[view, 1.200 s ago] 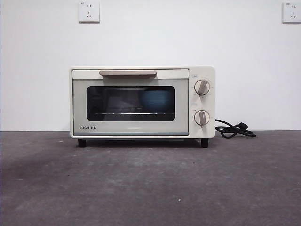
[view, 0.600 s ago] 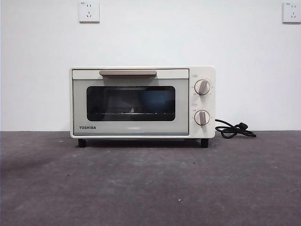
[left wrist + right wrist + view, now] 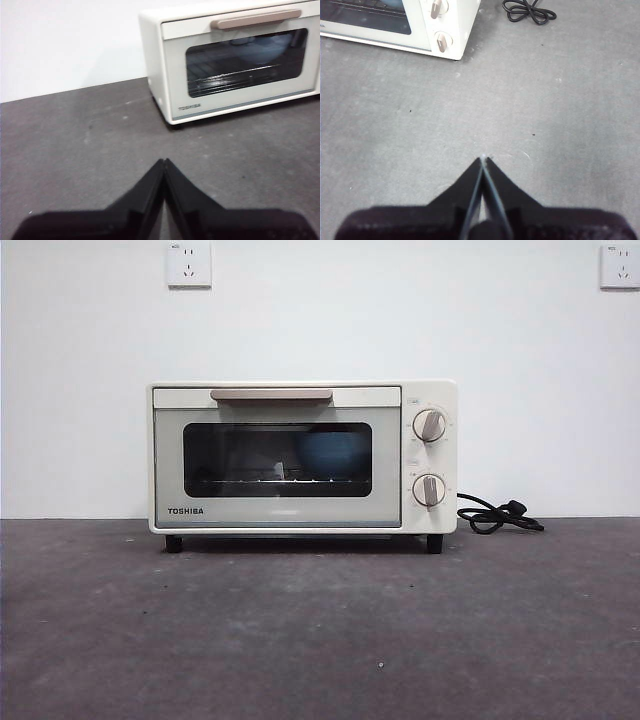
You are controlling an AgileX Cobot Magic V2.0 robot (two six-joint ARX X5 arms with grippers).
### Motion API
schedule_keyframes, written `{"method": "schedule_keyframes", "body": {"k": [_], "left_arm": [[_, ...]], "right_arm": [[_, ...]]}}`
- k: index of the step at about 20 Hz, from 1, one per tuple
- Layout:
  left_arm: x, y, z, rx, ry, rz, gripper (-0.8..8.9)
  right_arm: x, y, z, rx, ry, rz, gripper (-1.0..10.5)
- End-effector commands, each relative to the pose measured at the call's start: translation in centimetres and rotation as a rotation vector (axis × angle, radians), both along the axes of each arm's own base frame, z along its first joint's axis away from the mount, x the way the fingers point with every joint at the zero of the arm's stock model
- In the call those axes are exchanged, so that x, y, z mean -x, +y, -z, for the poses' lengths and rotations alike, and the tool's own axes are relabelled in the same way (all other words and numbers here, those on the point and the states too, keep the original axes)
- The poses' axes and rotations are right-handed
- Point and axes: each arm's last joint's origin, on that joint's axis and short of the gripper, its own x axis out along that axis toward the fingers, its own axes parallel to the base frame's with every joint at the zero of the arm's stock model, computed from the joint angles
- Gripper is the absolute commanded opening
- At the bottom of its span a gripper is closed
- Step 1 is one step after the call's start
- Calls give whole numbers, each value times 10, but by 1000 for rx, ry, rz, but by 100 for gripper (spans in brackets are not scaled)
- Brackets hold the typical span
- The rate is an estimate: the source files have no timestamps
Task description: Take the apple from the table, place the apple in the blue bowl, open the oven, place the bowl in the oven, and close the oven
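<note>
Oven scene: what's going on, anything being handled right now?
Nothing is being handled. The oven stands on the table with its door shut, and the blue bowl shows through the glass, inside on the rack. The apple cannot be made out. The left gripper and right gripper both hang over bare table in front of the oven, jaws shut and empty.

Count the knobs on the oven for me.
2. Both sit on the oven's panel beside the glass door, one above the other: the upper knob and the lower knob. No others show; the oven's far sides are hidden.
</note>
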Motion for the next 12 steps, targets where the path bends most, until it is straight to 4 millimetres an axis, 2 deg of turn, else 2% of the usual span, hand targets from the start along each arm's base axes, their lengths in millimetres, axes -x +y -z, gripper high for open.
{"method": "schedule_keyframes", "body": {"k": [1,3,8,12], "left_arm": [[1,3,9,28,-14,-33,-4],[3,5,14,33,-1,-56,-4],[5,7,14,33,-7,-74,-4],[8,8,23,27,78,-105,-4]], "right_arm": [[-1,1,2,-2,7,5,2],[-1,1,2,-2,7,5,2],[-1,1,2,-2,7,5,2],[-1,1,2,-1,8,4,2]]}}
